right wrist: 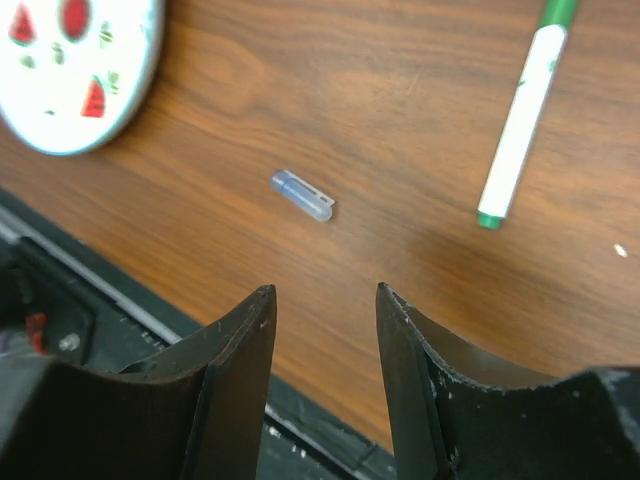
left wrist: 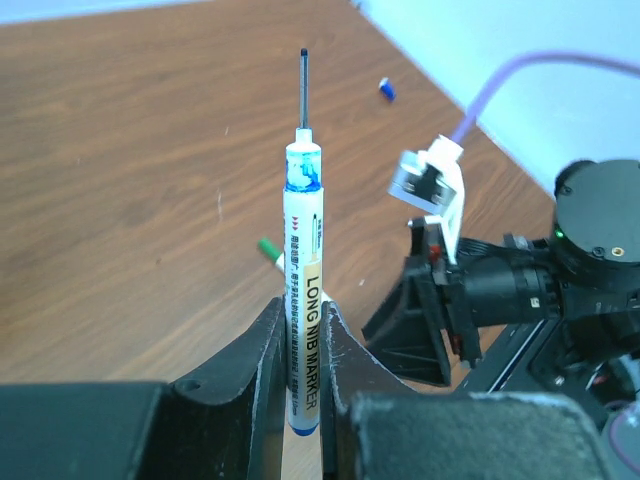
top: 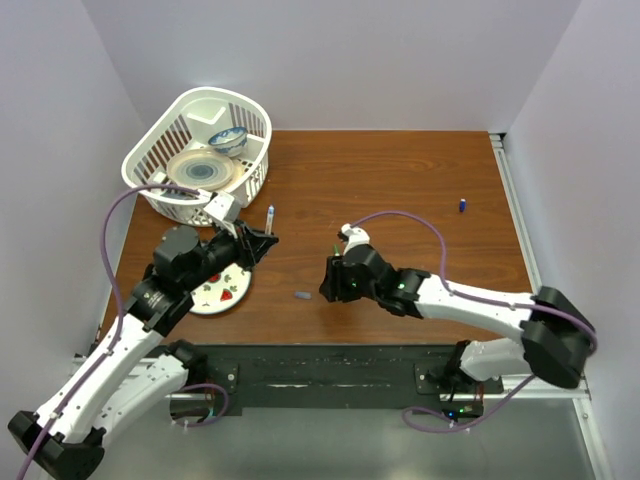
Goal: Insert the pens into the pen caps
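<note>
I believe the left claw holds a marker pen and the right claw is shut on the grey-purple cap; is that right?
Not quite: the left claw holds the marker pen, but the right claw is open; the right wrist view shows the grey-purple cap lying free on the table.

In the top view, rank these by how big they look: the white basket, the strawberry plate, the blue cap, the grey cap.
1. white basket
2. strawberry plate, only partly showing
3. blue cap and grey cap: both tiny, too alike to rank
</note>
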Tool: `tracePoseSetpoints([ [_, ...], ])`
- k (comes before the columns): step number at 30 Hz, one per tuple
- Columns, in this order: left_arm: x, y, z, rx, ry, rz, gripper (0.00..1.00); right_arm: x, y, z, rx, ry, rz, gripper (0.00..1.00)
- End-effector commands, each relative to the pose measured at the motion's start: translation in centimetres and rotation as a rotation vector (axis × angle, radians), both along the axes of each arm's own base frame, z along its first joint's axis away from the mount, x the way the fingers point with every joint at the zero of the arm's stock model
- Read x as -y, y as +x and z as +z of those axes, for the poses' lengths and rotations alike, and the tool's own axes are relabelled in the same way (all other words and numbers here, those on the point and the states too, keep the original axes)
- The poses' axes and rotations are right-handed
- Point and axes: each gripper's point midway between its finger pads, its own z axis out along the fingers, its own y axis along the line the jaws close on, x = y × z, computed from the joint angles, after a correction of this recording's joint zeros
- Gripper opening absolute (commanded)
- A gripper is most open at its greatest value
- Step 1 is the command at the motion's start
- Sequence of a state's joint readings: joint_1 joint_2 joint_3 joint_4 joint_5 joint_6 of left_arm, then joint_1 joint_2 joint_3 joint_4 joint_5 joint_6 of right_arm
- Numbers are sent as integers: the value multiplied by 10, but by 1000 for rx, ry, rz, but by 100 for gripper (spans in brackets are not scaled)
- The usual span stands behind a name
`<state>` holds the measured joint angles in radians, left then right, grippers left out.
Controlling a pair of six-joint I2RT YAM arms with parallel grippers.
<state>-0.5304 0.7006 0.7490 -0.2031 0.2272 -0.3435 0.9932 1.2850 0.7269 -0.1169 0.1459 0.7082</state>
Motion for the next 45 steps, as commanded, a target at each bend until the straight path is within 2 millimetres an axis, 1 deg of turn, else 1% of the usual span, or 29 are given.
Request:
tracePoseSetpoints([
  [1, -6, -3, -19, 0, 64, -1, 0, -30, 17, 12, 2, 16, -43, 48],
  [2, -9, -2, -19, 2, 58, 17, 0, -27, 17, -3, -32, -25, -71, 49],
  [3, -11, -2, -19, 5, 55, 28, 0, -28, 24, -3, -63, -5, -167, 50],
  [4, -13, -3, -17, 17, 51, 36, 0, -28, 24, -7, -95, 2, -215, 50],
  [5, -17, -2, -16, 22, 55, 55, 0, -22, 21, -23, -150, -35, -277, 47],
  [6, -19, -2, -14, 29, 55, 67, 0, -27, 26, -17, -205, 13, -383, 44],
  [7, -22, -3, -11, 42, 51, 78, 0, -27, 25, -19, -236, 0, -417, 35],
  [8, -25, -2, -10, 50, 51, 96, 0, -18, 18, -29, -285, -66, -454, 31],
  [9, -27, -2, -7, 59, 49, 105, 0, -28, 22, -27, -332, -49, -522, 29],
  [11, -32, -4, -1, 84, 40, 125, 0, -29, 14, -36, -406, -111, -546, 31],
  [12, -34, -4, 1, 94, 36, 135, 0, -39, 15, -38, -445, -100, -577, 32],
  [13, -37, -6, 6, 112, 23, 144, 0, -42, 11, -40, -484, -103, -588, 33],
  [15, -41, -6, 8, 120, 15, 168, 0, -46, 7, -44, -529, -97, -637, 37],
  [18, -45, -8, 13, 140, 2, 182, 0, -42, 4, -53, -569, -96, -723, 41],
  [23, -46, -9, 15, 149, -2, 184, 0, -37, 2, -56, -606, -86, -820, 45],
  [28, -44, -9, 14, 147, 0, 170, 0, -42, 7, -58, -612, -67, -868, 49],
  [29, -43, -9, 13, 145, 1, 168, 0, -42, 7, -62, -616, -75, -879, 49],
  [33, -42, -10, 14, 147, 1, 162, 0, -50, 13, -65, -623, -56, -913, 50],
  [36, -42, -11, 14, 148, 0, 158, 0, -54, 19, -63, -613, -43, -935, 50],
  [38, -42, -11, 14, 150, 0, 155, 0, -51, 22, -65, -593, -55, -958, 50],
  [42, -41, -11, 13, 149, 3, 151, 0, -53, 28, -67, -576, -47, -981, 50],
  [45, -41, -12, 13, 151, 2, 148, 0, -52, 29, -72, -569, -61, -989, 49],
])
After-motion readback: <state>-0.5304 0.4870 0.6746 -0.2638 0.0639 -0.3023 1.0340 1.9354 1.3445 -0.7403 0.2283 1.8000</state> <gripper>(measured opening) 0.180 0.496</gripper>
